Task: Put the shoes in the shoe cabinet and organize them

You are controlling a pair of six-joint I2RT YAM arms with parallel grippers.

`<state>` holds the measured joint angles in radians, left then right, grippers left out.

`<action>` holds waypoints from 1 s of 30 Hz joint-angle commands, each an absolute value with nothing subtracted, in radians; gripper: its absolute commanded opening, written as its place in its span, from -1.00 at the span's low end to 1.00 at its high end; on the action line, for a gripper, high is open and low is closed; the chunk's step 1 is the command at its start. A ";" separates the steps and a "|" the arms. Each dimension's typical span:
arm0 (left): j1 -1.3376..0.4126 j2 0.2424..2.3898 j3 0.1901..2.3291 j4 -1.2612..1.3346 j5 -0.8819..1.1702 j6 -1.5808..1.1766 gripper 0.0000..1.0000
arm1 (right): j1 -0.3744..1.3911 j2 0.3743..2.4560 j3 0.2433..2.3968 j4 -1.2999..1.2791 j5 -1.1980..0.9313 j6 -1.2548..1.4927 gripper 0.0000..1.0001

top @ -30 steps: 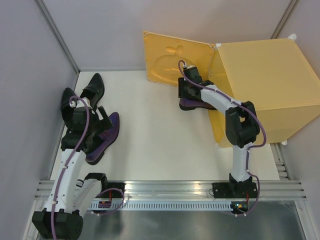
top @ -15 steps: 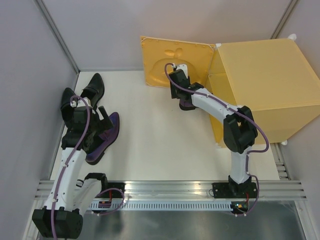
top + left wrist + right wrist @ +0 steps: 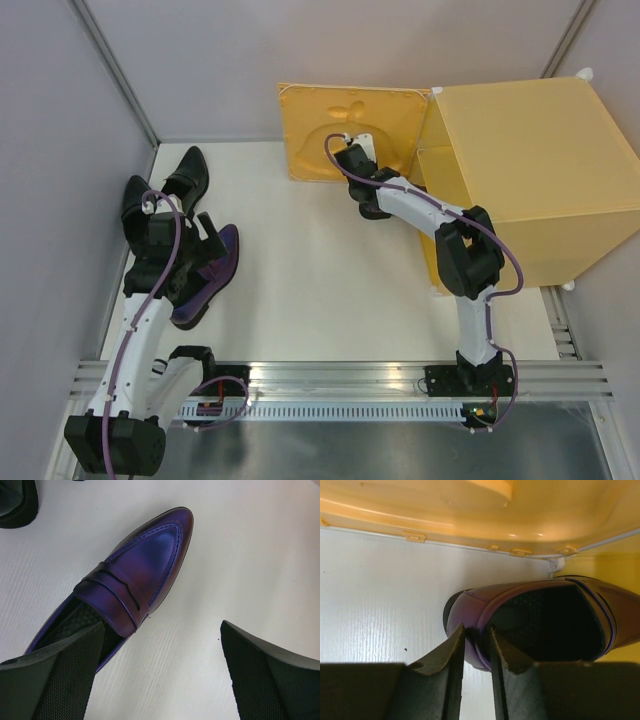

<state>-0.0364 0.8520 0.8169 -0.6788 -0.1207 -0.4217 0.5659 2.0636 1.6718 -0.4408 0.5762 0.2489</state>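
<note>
The right fingers [image 3: 445, 675] stand close together, one outside the heel and one inside the opening, pinching the back rim of a purple shoe [image 3: 545, 615]. So the right gripper [image 3: 476, 630] grips that shoe low over the white table [image 3: 320, 290]. The shoe lies heel outward at the foot of the open door [image 3: 310, 130], with its front end running toward the mouth of the cabinet [image 3: 530, 170]. From there the right forearm slants back toward the cabinet to a sharply bent elbow, and the upper arm drops to its base at the near edge. The left fingers [image 3: 60, 680] are spread wide, gripping nothing. The left gripper [image 3: 160, 675] hangs over the other purple shoe [image 3: 140, 575], one finger above its opening and one over bare table. That arm reaches forward along the left wall, its wrist tipped down. Two black shoes [image 3: 185, 175] lie just beyond, near the wall, well apart from the cabinet.
</note>
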 commanded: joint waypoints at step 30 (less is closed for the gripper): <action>-0.034 0.854 0.816 -0.649 -0.095 -0.377 1.00 | 0.479 1.859 1.490 -0.362 0.646 -0.353 -0.99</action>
<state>-0.0364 0.8524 0.8169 -0.6788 -0.1108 -0.4210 0.4927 1.9255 1.5074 -0.4103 0.5385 -0.2306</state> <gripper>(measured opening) 0.995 0.057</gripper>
